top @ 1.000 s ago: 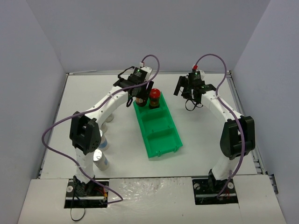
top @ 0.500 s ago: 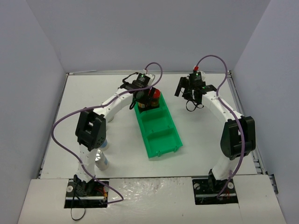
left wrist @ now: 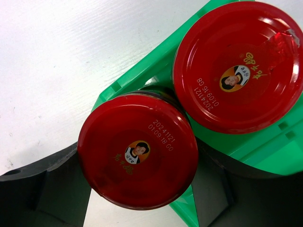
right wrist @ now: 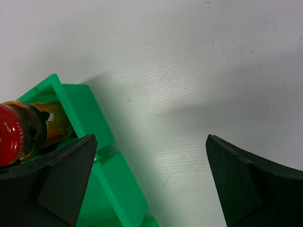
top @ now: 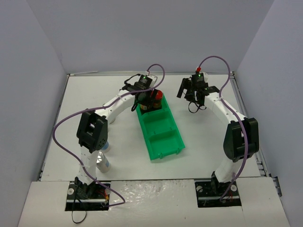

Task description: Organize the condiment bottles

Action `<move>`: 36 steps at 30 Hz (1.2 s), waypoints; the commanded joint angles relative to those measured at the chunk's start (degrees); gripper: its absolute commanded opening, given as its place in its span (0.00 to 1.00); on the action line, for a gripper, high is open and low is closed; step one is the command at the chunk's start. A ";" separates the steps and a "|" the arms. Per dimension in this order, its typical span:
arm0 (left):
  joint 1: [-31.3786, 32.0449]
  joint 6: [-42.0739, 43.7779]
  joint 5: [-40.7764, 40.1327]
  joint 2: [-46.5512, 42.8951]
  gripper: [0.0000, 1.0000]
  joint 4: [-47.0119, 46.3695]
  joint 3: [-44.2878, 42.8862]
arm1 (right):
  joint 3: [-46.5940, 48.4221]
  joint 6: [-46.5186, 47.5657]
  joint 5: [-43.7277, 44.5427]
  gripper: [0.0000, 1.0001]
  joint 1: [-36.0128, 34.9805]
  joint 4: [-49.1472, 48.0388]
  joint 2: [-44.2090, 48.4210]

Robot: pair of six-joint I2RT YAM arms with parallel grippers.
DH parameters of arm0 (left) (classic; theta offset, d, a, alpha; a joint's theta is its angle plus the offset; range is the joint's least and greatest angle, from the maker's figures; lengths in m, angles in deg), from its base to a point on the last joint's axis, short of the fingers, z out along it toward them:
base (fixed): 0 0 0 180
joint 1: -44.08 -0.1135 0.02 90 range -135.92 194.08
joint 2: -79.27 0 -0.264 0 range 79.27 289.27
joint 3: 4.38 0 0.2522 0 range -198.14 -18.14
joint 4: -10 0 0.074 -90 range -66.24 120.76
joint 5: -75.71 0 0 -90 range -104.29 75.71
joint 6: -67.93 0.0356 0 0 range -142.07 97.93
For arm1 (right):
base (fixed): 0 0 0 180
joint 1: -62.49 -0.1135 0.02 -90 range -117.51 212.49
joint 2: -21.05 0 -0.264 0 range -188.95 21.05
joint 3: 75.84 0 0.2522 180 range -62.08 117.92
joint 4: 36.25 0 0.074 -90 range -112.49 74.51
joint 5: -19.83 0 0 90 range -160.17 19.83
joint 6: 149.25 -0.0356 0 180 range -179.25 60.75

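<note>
Near edge, left side: a silver-capped bottle [top: 102, 162] stands upright on the table [top: 208, 142], just beside my left arm's base column. Just beyond it, a pale bottle [top: 105, 144] stands upright, touching or almost touching the arm; its cap is hidden from me.

Centre of the table: green bin [top: 165, 140], long axis running near-right to far-left. Its near and middle compartments show only bare floor.

Far compartment: my left claw [top: 144, 101] is over it, fingers [left wrist: 45, 189] pressed in on either side of a red-capped jar [left wrist: 137, 156], upright, gripped below the cap. In the wrist view this cap overlaps the bin's wall, and I cannot tell whether the jar's base rests on the bin floor. A second red-capped jar [left wrist: 239, 66] stands upright inside the same compartment, just beside the gripped one, caps nearly touching.

Toward the far edge, right of the bin's far end: my right claw [right wrist: 151, 182] hovers over bare table, fingers spread wide, nothing between them.
</note>
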 commanded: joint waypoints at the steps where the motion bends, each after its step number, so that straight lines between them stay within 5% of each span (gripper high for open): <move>1: 0.32 1.34 -1.90 -4.17 0.65 -4.30 -3.30 | 0.47 0.84 0.52 0.97 0.31 -1.12 2.98; 12: 0.28 3.19 -2.09 -5.66 0.83 -4.73 -3.68 | 0.75 0.99 0.15 0.97 0.20 -1.03 2.50; 32: 0.34 4.12 -3.04 -16.25 0.84 -1.14 -7.03 | 0.08 0.68 0.31 0.97 0.02 -1.56 2.48; 36: 0.34 1.02 -11.91 -20.25 0.85 2.50 -5.45 | -0.38 0.69 0.30 0.97 0.00 -1.81 2.50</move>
